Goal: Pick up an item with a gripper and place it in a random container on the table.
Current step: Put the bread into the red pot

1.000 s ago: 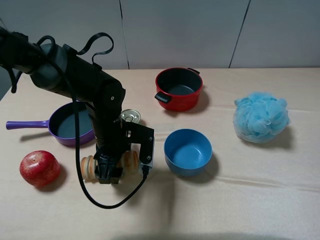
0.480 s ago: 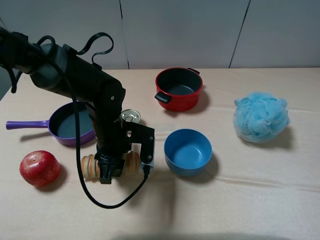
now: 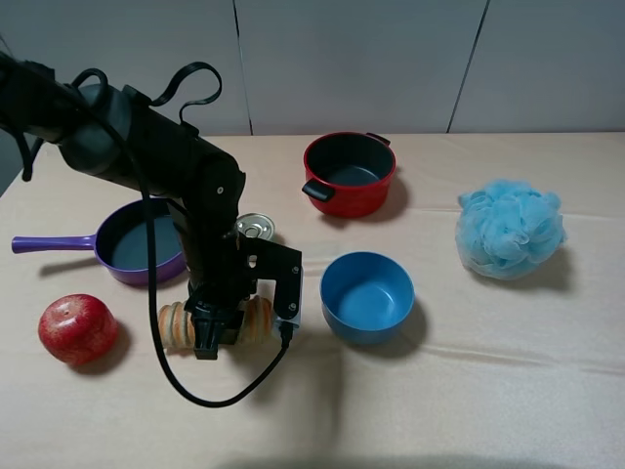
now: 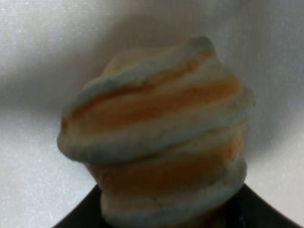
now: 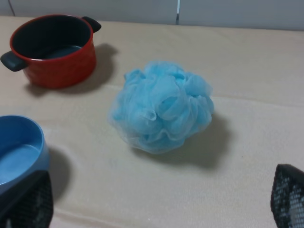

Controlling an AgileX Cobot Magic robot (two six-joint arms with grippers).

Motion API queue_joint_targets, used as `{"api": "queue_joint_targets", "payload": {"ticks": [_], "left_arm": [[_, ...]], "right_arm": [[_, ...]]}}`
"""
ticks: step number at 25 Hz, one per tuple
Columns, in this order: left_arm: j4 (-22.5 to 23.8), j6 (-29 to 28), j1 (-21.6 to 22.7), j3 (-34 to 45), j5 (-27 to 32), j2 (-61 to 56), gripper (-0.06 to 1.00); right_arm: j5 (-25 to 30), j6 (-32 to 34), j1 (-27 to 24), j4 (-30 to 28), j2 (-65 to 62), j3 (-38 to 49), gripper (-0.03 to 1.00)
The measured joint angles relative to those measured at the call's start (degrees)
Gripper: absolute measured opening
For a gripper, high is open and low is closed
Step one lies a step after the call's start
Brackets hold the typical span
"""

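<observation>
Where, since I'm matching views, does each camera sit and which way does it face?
Exterior high: above the pale beige table, looking down; shows the black left arm, left tool at the ribbed tan toy bread loaf.
Left wrist: on that arm, facing the loaf close up; tool edges show.
Right wrist: on the right arm, facing low across the table; open right tool shows.
Shared: exterior high and right wrist show the round red pot.

Left arm [image 3: 146,156]: black, built of thick rounded links.
Cable [image 3: 195,386]: black, hung in a long loop.
Wrist block [image 3: 278,283]: black box, grey-silver edge, small screws.
Left hand [image 3: 208,332]: black.
Right hand [image 5: 156,204]: fingertips [image 5: 28,202] black, finely gridded.
</observation>
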Motion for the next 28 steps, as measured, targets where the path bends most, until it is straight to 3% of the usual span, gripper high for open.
{"api": "queue_joint_targets", "payload": {"ticks": [7,16,28], "left_arm": [[0.11,-2.23,0.00,-4.24,7.47,-1.14,0.41],[0.18,-10.32,0.00,-14.62,18.24,-1.14,0.39],[0.18,-18.29,0.00,-29.18,24.09,-1.09,0.36]], "right_arm": [[0.00,0.00,0.00,0.00,0.00,0.00,0.69],[0.00,0.00,0.00,0.00,0.00,0.00,0.69],[0.00,0.00,0.00,0.00,0.00,0.00,0.69]]}}
